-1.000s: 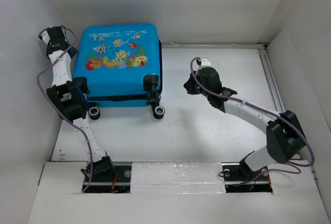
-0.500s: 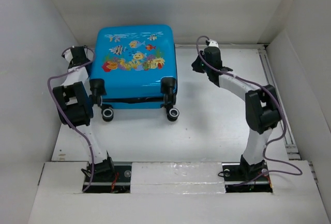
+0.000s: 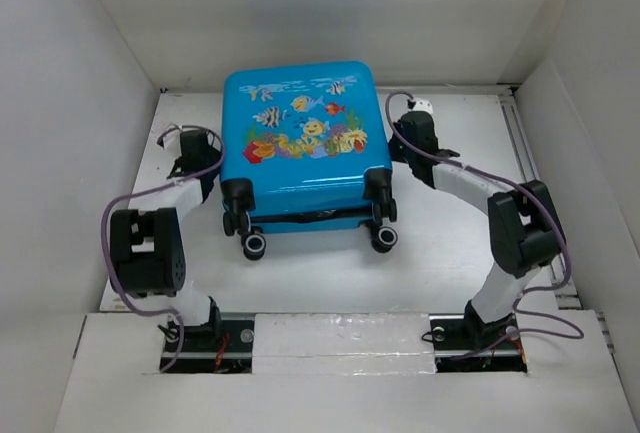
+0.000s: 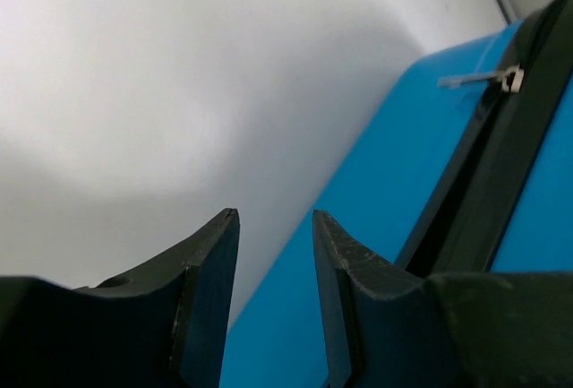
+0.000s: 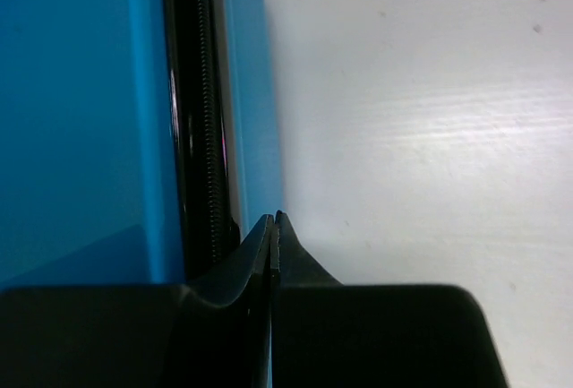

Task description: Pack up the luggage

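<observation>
White desk (image 3: 330, 273) carries the closed luggage (image 3: 300, 143), being pushed to the right by the left gripper: left fingers (image 4: 206, 298) parted, empty; right fingers (image 5: 242, 267) clenched on nothing.

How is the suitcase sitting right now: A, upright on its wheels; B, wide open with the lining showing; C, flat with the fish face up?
C: the suitcase lies flat, its fish print facing the overhead camera and its two halves together.
</observation>
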You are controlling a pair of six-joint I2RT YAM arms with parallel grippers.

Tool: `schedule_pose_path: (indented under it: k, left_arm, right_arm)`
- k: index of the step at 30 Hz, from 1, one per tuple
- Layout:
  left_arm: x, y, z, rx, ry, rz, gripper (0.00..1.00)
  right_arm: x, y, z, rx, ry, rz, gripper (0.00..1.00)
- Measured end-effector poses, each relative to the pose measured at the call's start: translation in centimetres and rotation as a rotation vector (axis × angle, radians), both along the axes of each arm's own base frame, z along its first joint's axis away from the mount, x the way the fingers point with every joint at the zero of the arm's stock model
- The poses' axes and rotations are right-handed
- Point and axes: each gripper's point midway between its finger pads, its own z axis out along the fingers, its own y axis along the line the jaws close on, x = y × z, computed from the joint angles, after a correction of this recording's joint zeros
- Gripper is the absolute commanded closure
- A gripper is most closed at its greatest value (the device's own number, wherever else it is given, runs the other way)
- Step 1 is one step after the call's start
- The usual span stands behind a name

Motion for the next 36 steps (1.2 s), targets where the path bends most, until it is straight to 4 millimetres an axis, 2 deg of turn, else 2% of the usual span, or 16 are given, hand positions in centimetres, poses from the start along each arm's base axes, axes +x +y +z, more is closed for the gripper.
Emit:
schedule_pose_path:
  k: [3, 6, 7, 13, 16, 17, 19, 23, 24, 25, 27, 29, 30, 32, 34, 36]
  left_arm:
    - [-2.9, -1.7, -0.1, -0.018, -0.026, -0.005, 0.66]
    - [-5.4, -3.5, -0.1, -0.014, -0.050, -0.006, 0.66]
    - [-6.1, -4.1, 0.0, -0.004, -0.057, -0.006, 0.67]
    - [-12.6, -8.9, 0.0, 0.014, -0.042, -0.107, 0.60]
    - [-15.4, -10.1, 1.1, 0.005, -0.041, -0.163, 0.43]
    - [-15.9, -9.6, 1.4, 0.018, -0.043, -0.147, 0.39]
    - [-16.5, -8.8, 5.1, -0.001, -0.161, -0.113, 0.30]
    - [-16.4, -7.0, 14.7, -0.058, -0.481, -0.021, 0.30]
    - [-16.3, -6.7, 17.0, -0.071, -0.550, -0.004, 0.31]
    - [-16.2, -6.5, 19.0, -0.082, -0.603, 0.012, 0.34]
    - [-14.8, -6.7, 22.4, -0.080, -0.660, 0.026, 0.38]
    - [-11.8, -7.7, 25.0, -0.066, -0.672, 0.012, 0.49]
    - [-9.8, -8.4, 26.0, -0.064, -0.674, -0.008, 0.59]
    - [-5.6, -9.1, 26.5, -0.044, -0.650, -0.043, 0.65]
    - [-0.1, -9.2, 26.2, -0.020, -0.594, -0.078, 0.65]
    - [5.6, -8.5, 25.1, 0.005, -0.519, -0.112, 0.65]
  right_arm:
    - [-1.8, -1.5, -0.2, -0.044, 0.017, 0.006, 1.00]
    - [-1.4, -2.8, -0.4, -0.067, 0.037, 0.031, 1.00]
    - [-0.7, -3.2, -0.5, -0.074, 0.049, 0.033, 1.00]
    - [9.7, -3.1, 2.4, -0.022, -0.030, 0.057, 1.00]
    - [11.6, -2.2, 4.4, 0.003, -0.059, 0.085, 1.00]
    - [11.7, -2.1, 5.2, 0.007, -0.066, 0.091, 0.93]
    - [11.2, -2.0, 7.2, 0.025, -0.082, 0.100, 0.87]
    - [8.1, -2.8, 13.6, 0.066, -0.155, 0.110, 0.79]
    - [6.9, -3.3, 15.8, 0.072, -0.192, 0.104, 0.84]
    - [5.6, -3.9, 17.7, 0.072, -0.230, 0.094, 0.96]
    - [1.6, -5.3, 21.7, 0.069, -0.311, 0.061, 1.00]
    - [-3.6, -6.0, 24.5, 0.081, -0.405, 0.031, 1.00]
    - [-6.5, -5.8, 25.0, 0.099, -0.436, 0.032, 1.00]
    - [-11.8, -4.7, 24.1, 0.154, -0.477, 0.056, 1.00]
    - [-16.0, -3.8, 21.0, 0.192, -0.447, 0.090, 1.00]
    - [-18.2, -4.0, 17.3, 0.192, -0.379, 0.074, 1.00]
